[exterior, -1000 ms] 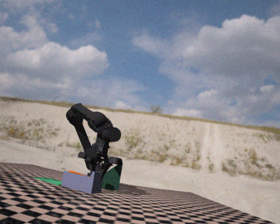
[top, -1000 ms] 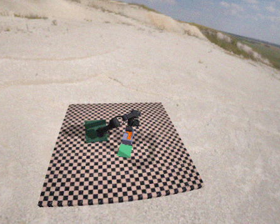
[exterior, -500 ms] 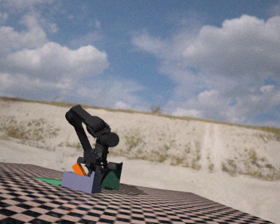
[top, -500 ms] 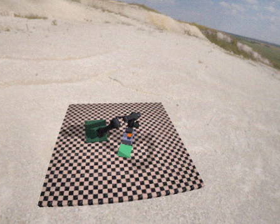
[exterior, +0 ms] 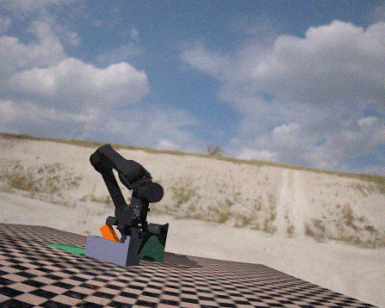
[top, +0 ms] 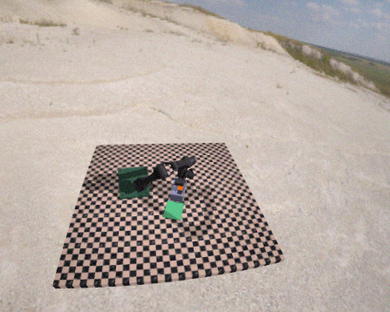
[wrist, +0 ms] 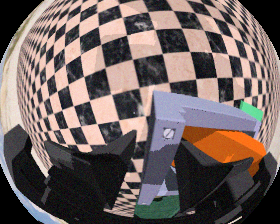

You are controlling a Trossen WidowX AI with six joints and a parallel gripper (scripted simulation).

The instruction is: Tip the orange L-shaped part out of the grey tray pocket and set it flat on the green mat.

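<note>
Exterior view shows the gripper point(exterior: 131, 234) pressing down on the near end of the orange part point(exterior: 109, 232) in the grey tray point(exterior: 109, 250). Fingers partly apart, pinching nothing, they lever the far end up beyond them.

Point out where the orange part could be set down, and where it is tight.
The green mat, bordering the grey tray's end away from the arm, lies bare. Tight spot: over the tray, where the gripper presses and the orange part tips up.
</note>
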